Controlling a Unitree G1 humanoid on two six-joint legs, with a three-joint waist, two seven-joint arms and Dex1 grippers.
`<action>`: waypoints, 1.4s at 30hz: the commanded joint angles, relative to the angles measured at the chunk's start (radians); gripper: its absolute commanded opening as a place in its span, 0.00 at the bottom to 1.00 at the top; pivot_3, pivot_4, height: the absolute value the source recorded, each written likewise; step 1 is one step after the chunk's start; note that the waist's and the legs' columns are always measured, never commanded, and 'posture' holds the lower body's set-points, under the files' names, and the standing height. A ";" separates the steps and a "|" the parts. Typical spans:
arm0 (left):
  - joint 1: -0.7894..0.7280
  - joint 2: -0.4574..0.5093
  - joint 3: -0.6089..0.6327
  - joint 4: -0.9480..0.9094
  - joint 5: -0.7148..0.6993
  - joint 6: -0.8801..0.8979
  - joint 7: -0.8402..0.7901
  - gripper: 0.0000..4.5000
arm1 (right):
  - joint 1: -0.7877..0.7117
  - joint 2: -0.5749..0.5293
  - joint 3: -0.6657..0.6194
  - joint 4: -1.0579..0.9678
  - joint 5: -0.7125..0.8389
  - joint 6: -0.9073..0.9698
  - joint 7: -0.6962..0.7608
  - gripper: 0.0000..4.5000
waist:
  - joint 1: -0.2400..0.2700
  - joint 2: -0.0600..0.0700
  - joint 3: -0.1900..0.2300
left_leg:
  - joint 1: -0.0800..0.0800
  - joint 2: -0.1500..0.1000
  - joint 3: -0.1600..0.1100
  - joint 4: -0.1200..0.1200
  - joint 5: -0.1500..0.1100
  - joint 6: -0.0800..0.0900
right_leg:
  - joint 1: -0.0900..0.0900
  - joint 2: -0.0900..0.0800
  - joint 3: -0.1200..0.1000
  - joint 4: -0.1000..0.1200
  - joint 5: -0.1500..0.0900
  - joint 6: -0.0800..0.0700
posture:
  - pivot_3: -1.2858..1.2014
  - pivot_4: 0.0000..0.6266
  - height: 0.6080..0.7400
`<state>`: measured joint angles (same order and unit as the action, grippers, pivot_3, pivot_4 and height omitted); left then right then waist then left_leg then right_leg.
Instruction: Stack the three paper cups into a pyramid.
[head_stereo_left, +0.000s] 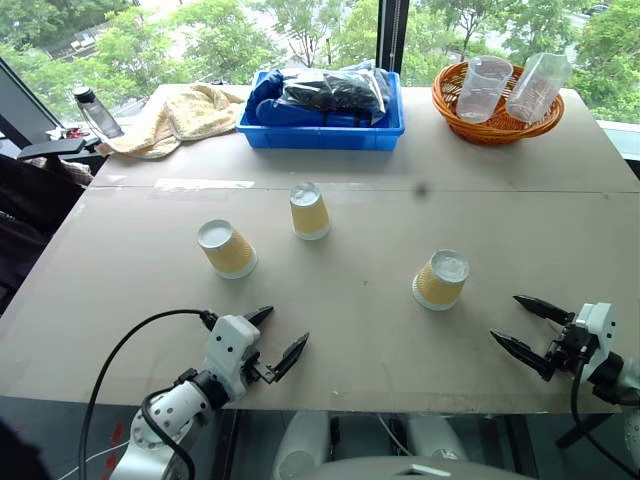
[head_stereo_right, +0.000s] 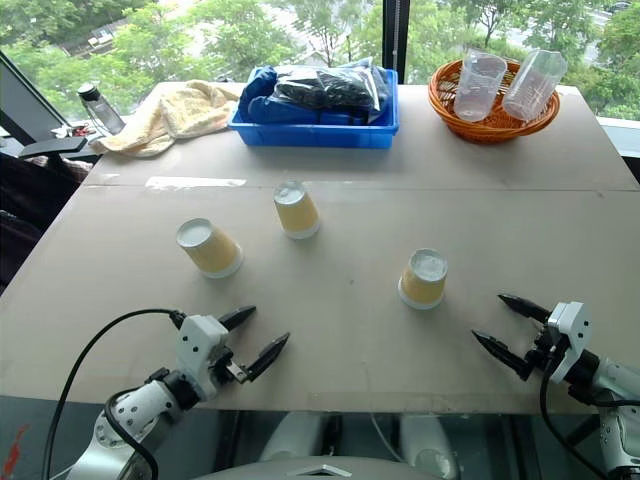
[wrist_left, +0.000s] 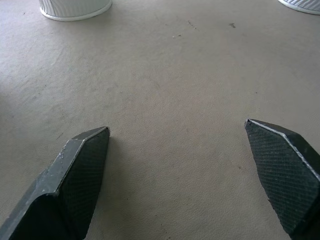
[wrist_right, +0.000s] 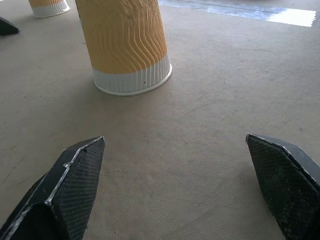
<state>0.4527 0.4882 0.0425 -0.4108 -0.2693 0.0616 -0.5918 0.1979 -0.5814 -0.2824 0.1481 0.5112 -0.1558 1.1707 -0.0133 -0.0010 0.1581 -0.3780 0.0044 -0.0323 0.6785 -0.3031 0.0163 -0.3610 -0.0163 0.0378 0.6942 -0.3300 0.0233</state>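
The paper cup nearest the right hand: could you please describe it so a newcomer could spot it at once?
Start at the orange basket at the table's far right corner and come toward the near edge. There a yellow-tan cup stands upside down, just ahead of the open right hand. It is alone on the right; the other two cups stand left of centre.

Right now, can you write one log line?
paper cups: apart, upside down | pyramid: not begun | left gripper: open | right gripper: open

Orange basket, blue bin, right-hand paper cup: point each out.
orange basket (head_stereo_left: 452, 112), left eye view, front-left woven rim.
blue bin (head_stereo_left: 320, 134), left eye view, front wall.
right-hand paper cup (head_stereo_left: 439, 285), left eye view, ribbed yellow side.
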 joint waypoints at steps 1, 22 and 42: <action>0.011 -0.002 0.028 -0.011 -0.026 -0.026 -0.020 0.99 | -0.014 -0.003 -0.006 0.002 0.008 -0.006 0.013 1.00 | 0.000 0.000 0.000 | 0.000 0.000 0.000 0.000 0.000 0.000 | 0.000 0.000 0.000 0.000 0.000 0.000 | 0.52 0.24 1.00; 0.000 0.001 0.073 0.007 -0.097 -0.023 -0.110 0.99 | -0.052 0.009 -0.009 0.052 0.009 -0.030 0.040 1.00 | 0.000 0.000 0.000 | 0.000 0.000 0.000 0.000 0.000 0.000 | 0.000 0.000 0.000 0.000 0.000 0.000 | 0.52 0.24 1.00; -0.346 0.385 0.194 -0.134 -0.477 0.211 -0.517 0.99 | -0.196 0.051 0.131 -0.265 0.041 0.202 -0.089 1.00 | -0.001 -0.001 0.003 | -0.002 0.000 -0.002 0.000 0.000 0.000 | -0.002 0.000 -0.003 -0.002 0.000 0.000 | 0.52 0.24 1.00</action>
<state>0.1259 0.8579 0.2089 -0.5276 -0.7182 0.2722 -1.0893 0.0162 -0.5315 -0.1557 -0.0720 0.5348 0.0421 1.0831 -0.0141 -0.0022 0.1607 -0.3802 0.0044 -0.0344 0.6781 -0.3030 0.0161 -0.3626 -0.0162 0.0348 0.6924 -0.3301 0.0234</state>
